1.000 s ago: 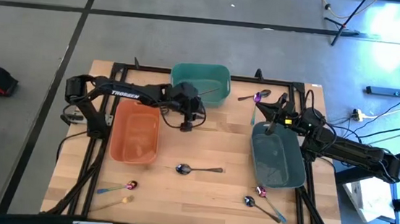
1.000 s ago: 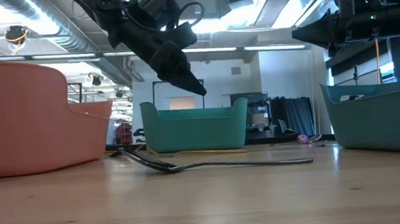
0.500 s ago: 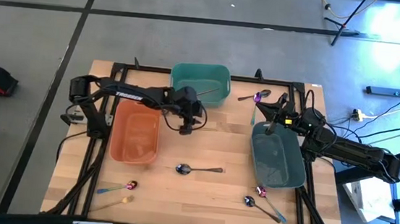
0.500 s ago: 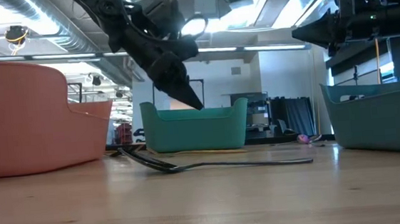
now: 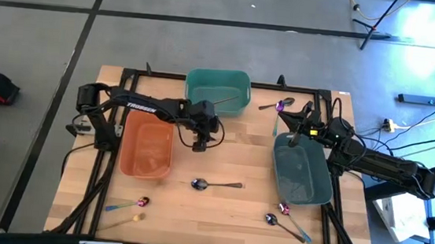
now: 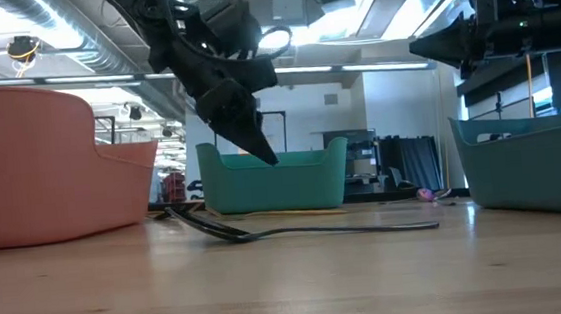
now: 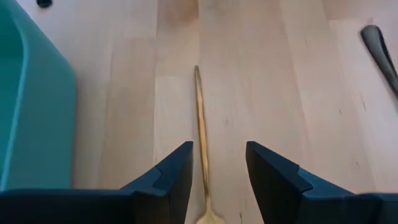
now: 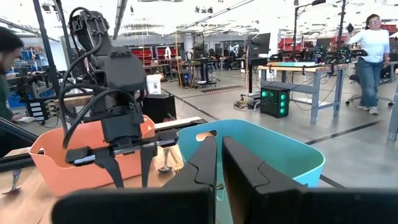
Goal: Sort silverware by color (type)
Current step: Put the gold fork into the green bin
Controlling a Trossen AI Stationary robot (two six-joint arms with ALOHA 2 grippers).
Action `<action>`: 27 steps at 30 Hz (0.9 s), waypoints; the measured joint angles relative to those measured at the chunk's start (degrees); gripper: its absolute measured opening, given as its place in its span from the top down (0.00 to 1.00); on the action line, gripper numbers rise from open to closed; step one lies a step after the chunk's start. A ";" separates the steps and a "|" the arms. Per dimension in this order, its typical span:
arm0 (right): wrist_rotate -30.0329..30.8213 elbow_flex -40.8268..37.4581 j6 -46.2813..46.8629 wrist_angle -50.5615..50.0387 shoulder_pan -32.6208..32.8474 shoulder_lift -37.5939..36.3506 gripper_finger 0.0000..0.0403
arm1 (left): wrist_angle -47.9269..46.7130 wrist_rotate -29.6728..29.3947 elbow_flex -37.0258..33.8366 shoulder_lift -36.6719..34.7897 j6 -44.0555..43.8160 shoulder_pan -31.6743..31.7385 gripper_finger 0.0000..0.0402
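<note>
Between the orange bin (image 5: pixel 147 146) and the teal bin (image 5: pixel 218 90), near the table's (image 5: pixel 225 213) far edge, your left gripper (image 5: pixel 198 144) hangs with fingers parted, holding nothing. Directly beneath it a gold spoon (image 7: pixel 202 134) lies flat on the wood, its handle running up between the two fingers. Your right gripper (image 5: pixel 293 136) waits closed over the grey-blue bin (image 5: pixel 302 170).

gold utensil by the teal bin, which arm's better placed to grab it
Left. Its open tool hangs right over the gold utensil, fingers either side. The right tool sits above the grey-blue bin.
</note>
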 joint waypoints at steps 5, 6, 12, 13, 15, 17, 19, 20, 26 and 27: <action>0.00 0.00 0.00 -0.02 0.00 -0.01 0.95 | 0.42 0.01 0.02 2.75 -1.06 -0.08 0.64; -0.02 0.00 0.00 -0.02 0.00 0.00 0.95 | 0.58 0.00 0.04 3.47 -1.07 -0.08 0.64; 0.00 0.00 0.00 -0.04 0.00 0.00 0.95 | 0.24 0.15 0.02 7.02 -1.04 -0.06 0.64; 0.00 0.00 0.00 -0.04 0.00 0.00 0.95 | 0.37 0.51 0.02 7.14 -0.97 -0.03 0.64; 0.02 0.00 -0.02 -0.03 0.00 0.00 0.95 | 0.68 1.40 0.02 7.70 -0.69 0.14 0.64; 0.28 0.00 0.00 -0.04 0.00 0.00 0.95 | 0.45 1.92 0.00 7.88 -0.62 0.34 0.64; 0.55 0.00 -0.02 -0.04 0.00 0.00 0.95 | 1.15 2.01 0.02 8.10 -0.58 0.36 0.64; 0.57 0.00 -0.02 -0.04 0.00 0.00 0.95 | 1.16 1.94 0.02 8.21 -0.58 0.38 0.64; 0.59 0.00 -0.01 -0.04 0.00 0.00 0.95 | 0.68 -0.78 0.00 9.30 -0.84 0.54 0.64; 0.59 0.00 -0.02 -0.04 0.00 0.00 0.95 | 1.11 -0.70 0.00 9.60 -0.81 0.59 0.64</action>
